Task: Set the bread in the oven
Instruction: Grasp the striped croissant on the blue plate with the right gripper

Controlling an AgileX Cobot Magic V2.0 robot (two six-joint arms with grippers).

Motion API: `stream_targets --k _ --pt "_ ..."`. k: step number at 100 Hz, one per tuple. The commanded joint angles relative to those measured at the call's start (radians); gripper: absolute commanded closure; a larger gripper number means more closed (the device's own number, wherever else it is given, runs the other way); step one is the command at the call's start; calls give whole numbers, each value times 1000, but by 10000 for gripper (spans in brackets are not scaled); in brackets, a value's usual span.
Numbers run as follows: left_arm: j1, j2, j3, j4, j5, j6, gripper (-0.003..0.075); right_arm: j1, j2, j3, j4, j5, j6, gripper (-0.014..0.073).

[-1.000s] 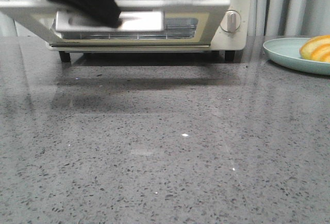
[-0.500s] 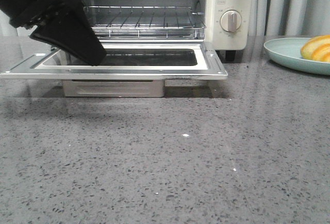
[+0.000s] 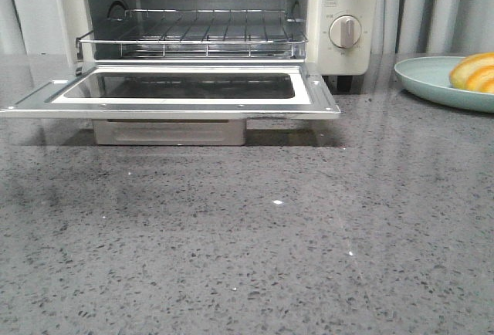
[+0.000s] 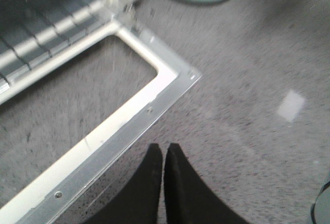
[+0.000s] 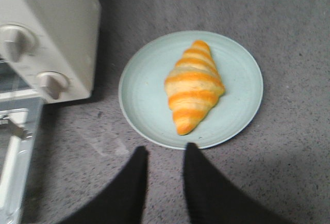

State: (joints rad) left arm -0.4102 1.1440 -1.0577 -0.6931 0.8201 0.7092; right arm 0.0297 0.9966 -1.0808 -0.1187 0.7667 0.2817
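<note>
The right tool point(image 5: 164, 154) hangs with its fingers narrowly parted above the surface point(image 5: 289, 162), just short of the plate point(image 5: 144, 105) carrying the bread point(image 5: 194, 85); the left tool point(image 4: 163, 152) (fingers pressed together) hovers beside the oven point(image 3: 340, 34) door point(image 3: 174, 96), which lies open

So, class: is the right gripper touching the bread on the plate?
Apart. The right wrist view shows the right gripper open, with grey countertop and the plate rim lying between its fingertips and the bread.
</note>
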Motion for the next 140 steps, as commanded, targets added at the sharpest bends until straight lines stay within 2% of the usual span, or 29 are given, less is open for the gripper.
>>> stream_targets --k 1,7,35,52,61,70,77,83,92,113,128,140 --pt "3 -103 -23 -46 -1 -10 742 -19 97 -101 -36 -13 -8 248" --pt "3 -153 -18 -46 10 -10 742 -28 176 -144 -38 -9 -8 209" --pt "3 -305 -16 -46 17 -40 742 -37 496 -273 -56 -7 -8 213" --pt "3 -362 -16 -44 17 -40 742 -37 634 -305 -97 18 -6 213" --pt "3 -382 -16 -42 17 -40 742 -37 691 -312 -151 53 54 213" --pt "3 -393 -16 -39 17 -40 742 -41 732 -312 -144 65 57 214" --pt "3 -395 -16 -34 17 -40 742 -42 752 -312 -136 65 57 265" --pt "3 -395 -16 -22 15 -40 742 -44 764 -312 -136 61 57 399" --pt "3 -395 -16 -19 8 -40 742 -44 765 -312 -136 47 57 672" --pt "3 -398 -16 -19 8 -40 742 -46 683 -314 -150 13 55 662" --pt "3 -419 -16 -19 8 -40 742 -27 488 -314 -152 10 -15 661" --pt "3 -429 -16 -19 1 -40 742 49 313 -314 -132 45 -93 661"
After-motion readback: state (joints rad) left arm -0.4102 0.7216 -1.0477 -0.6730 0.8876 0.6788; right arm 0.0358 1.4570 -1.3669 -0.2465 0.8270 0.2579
